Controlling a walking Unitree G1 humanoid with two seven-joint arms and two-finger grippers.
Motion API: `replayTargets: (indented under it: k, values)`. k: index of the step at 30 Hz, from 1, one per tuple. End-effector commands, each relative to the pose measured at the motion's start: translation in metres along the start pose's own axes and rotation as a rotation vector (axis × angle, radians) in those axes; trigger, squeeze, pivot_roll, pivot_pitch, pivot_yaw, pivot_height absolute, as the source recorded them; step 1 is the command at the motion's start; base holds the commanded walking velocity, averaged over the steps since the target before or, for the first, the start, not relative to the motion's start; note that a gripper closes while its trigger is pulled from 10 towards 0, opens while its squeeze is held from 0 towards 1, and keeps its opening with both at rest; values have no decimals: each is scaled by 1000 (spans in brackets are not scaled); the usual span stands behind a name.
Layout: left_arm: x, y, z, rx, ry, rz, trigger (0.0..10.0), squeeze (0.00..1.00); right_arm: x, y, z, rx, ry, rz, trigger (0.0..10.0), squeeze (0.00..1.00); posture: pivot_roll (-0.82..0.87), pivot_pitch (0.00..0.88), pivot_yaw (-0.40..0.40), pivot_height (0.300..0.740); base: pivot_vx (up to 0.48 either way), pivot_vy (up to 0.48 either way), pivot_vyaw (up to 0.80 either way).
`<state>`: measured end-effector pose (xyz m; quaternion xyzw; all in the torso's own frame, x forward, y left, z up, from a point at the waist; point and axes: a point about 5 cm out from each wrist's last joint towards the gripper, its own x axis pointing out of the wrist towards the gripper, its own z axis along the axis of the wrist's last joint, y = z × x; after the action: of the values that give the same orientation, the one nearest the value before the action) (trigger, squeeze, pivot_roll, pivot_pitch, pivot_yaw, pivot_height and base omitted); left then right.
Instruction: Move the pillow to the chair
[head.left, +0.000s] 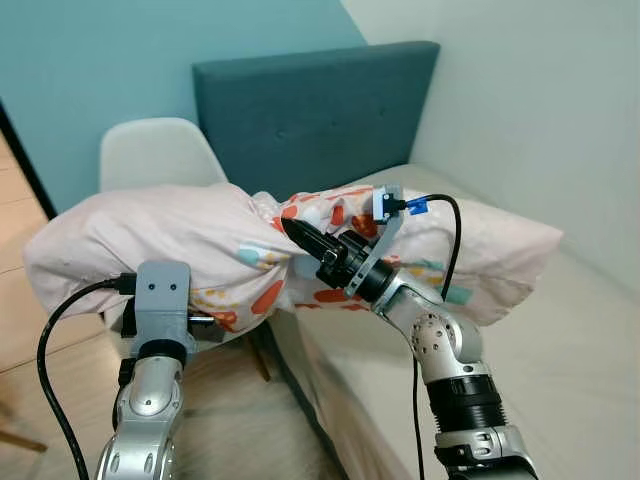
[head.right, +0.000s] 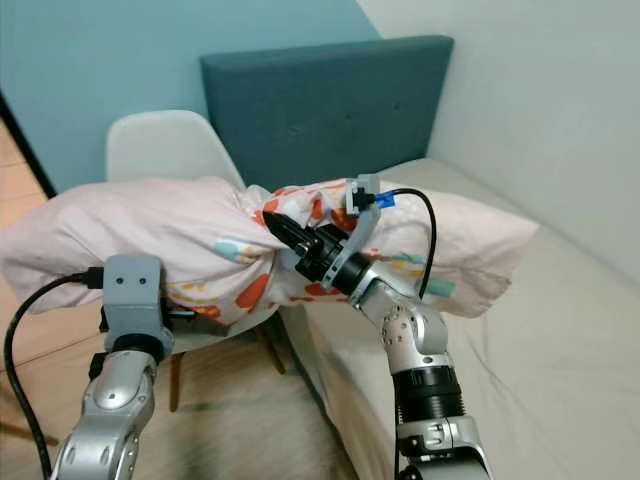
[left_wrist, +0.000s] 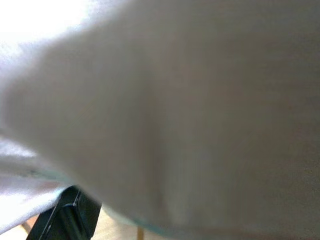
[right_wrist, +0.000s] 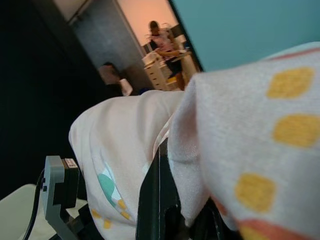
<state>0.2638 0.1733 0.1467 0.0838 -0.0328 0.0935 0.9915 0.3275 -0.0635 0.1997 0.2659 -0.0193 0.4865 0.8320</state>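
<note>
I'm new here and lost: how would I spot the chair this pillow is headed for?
Find the teal headboard against the wall. Just to its left stands the chair, its pale rounded back rising behind the pillow.

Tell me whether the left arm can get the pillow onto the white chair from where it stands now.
Probably yes. The left end effector is tucked under the pillow, which hangs just in front of the white chair. The bed lies off to the right, so nothing appears to be in the way.
</note>
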Motion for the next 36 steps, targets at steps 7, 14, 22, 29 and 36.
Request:
replayTargets:
  k: [7, 14, 22, 29, 36]
  values:
    - [0, -11, 11, 13, -63, -51, 10000, 0, 6, 13, 7, -44, -41, 90, 0, 0, -21, 0, -87, 740, 0, 0, 756]
    - [0, -13, 12, 12, -65, -64, 10000, 0, 6, 12, 6, -46, -42, 85, 0, 0, -19, 0, -86, 740, 0, 0, 756]
    - [1, -16, 13, 18, -69, -76, 10000, 0, 7, 12, 7, -52, -49, 83, 10000, 0, -20, 0, -87, 740, 0, 0, 756]
    - [1, -20, 13, 20, -72, -98, 10000, 0, 6, 12, 7, -62, -54, 87, 10000, 0, -22, 0, -87, 740, 0, 0, 754]
    - [2, -20, 14, 19, -75, -107, 10000, 0, 6, 12, 7, -64, -56, 88, 10000, 0, -24, 0, -85, 740, 0, 0, 753]
